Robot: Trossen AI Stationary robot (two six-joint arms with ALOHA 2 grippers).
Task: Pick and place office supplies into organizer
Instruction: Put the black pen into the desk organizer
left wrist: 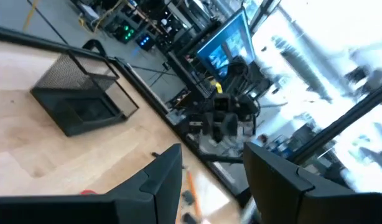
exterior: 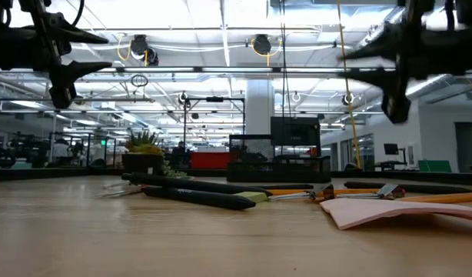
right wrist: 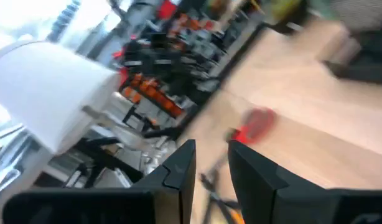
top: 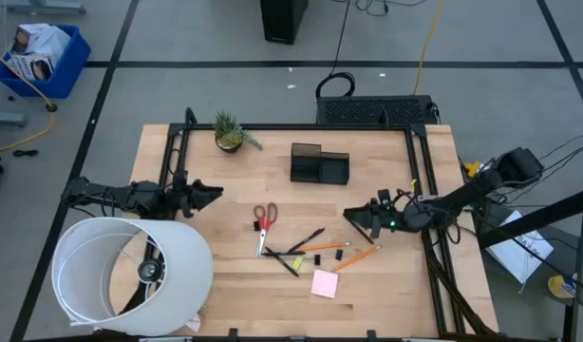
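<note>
The office supplies lie in a loose group on the wooden table: red-handled scissors point(top: 264, 222), black pens point(top: 306, 241), orange pencils point(top: 358, 256), a pink sticky-note pad point(top: 325, 283) and a tiny yellow-green piece point(top: 296, 260). The dark organizer point(top: 319, 163) stands near the far edge. My left gripper point(top: 216, 193) hovers open above the table, left of the scissors. My right gripper point(top: 350, 216) hovers open to the right of the supplies. Both are raised well above the tabletop in the low view, my left gripper point(exterior: 105, 52) and my right gripper point(exterior: 344, 63).
A small potted plant point(top: 230, 133) stands at the far left, beside the organizer. A large white cylinder point(top: 130, 275) overhangs the table's near left corner. A black frame rail point(top: 420, 171) runs along the right side. Bare wood lies between the organizer and the supplies.
</note>
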